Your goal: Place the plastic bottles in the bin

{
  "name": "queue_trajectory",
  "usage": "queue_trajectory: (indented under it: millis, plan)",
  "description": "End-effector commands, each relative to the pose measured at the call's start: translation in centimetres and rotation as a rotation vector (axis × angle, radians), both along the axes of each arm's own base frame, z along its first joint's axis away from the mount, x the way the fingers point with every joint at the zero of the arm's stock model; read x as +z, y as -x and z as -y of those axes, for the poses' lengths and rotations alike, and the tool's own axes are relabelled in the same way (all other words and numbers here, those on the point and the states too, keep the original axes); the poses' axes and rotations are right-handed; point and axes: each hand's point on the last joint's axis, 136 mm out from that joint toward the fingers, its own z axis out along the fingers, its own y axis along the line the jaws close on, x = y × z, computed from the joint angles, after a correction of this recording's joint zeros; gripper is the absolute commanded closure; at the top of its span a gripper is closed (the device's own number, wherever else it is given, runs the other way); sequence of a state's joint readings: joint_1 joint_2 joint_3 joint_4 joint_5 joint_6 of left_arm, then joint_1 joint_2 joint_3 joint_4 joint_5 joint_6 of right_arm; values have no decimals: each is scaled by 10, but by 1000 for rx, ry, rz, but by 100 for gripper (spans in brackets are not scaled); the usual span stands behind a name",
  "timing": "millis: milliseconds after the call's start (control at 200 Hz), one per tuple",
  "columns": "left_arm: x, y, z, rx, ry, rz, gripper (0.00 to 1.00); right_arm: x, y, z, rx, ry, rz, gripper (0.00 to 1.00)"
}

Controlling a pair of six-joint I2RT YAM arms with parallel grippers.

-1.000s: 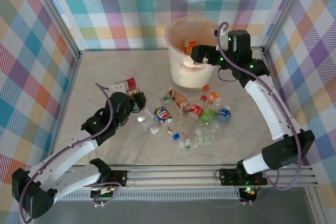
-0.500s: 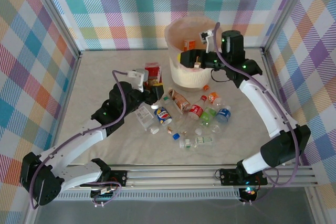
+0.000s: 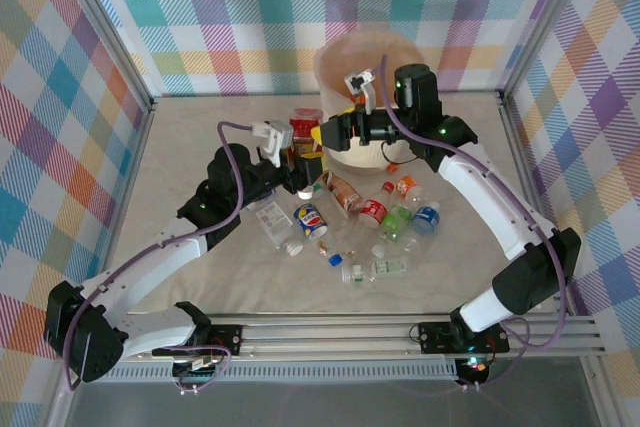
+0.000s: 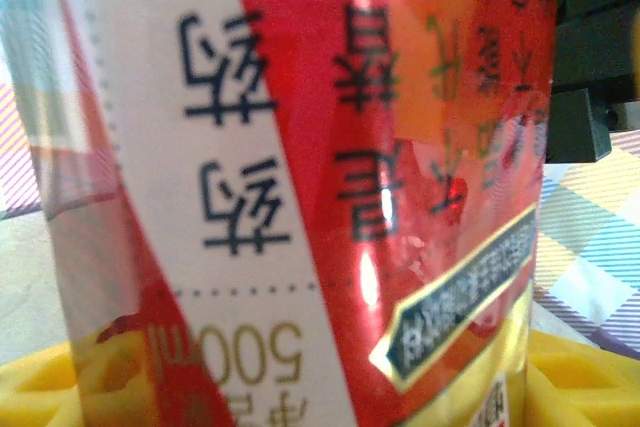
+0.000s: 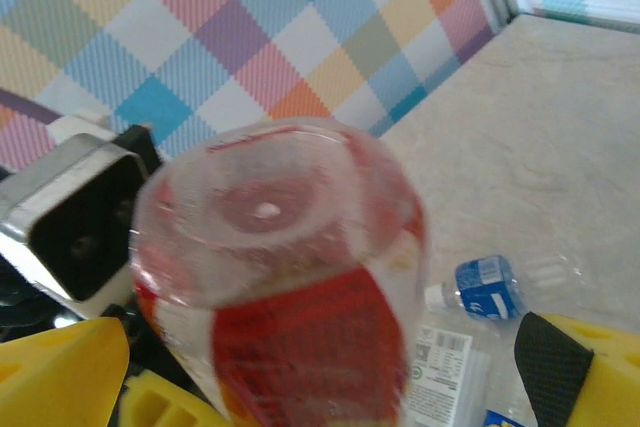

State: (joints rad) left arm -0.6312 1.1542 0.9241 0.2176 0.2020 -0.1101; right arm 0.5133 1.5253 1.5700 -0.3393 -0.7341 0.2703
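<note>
Grip on left side: the left gripper (image 3: 298, 159) is clamping the red-labelled bottle (image 3: 305, 131) around its label. Its yellow pads (image 4: 40, 387) are showing at both lower edges of the left wrist view.
Place of held bottle: it is hanging clear of the table (image 3: 180, 137), just in front of the bin (image 3: 335, 57) at its left side, and is reaching no higher than the bin's rim.
Right side: the right gripper (image 3: 333, 134) is hovering against the front of the bin with its jaws spread wide and pointing at the held bottle.
Bottle against right jaws: in the right wrist view the bottle's clear base is facing the camera. The yellow fingers (image 5: 60, 367) are sitting on either side of it; contact cannot be told.
Loose bottles: the others are lying in a heap on the table in front of the bin. Among them are a Pepsi-labelled bottle (image 3: 310, 219), a brown-labelled bottle (image 3: 343, 191), a green-labelled bottle (image 3: 397, 219) and a blue-labelled bottle (image 3: 427, 217).
Bin: it is standing upright behind both grippers.
</note>
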Motion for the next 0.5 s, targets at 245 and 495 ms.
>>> queue_trajectory:
  millis: [245, 495]
  plan:
    - [37, 9, 10, -90, 50, 99, 62, 5, 11, -22, 158, -61, 47, 1]
    - [36, 11, 11, -103, 47, 95, 61, 3, 11, -32, 188, -78, 28, 10]
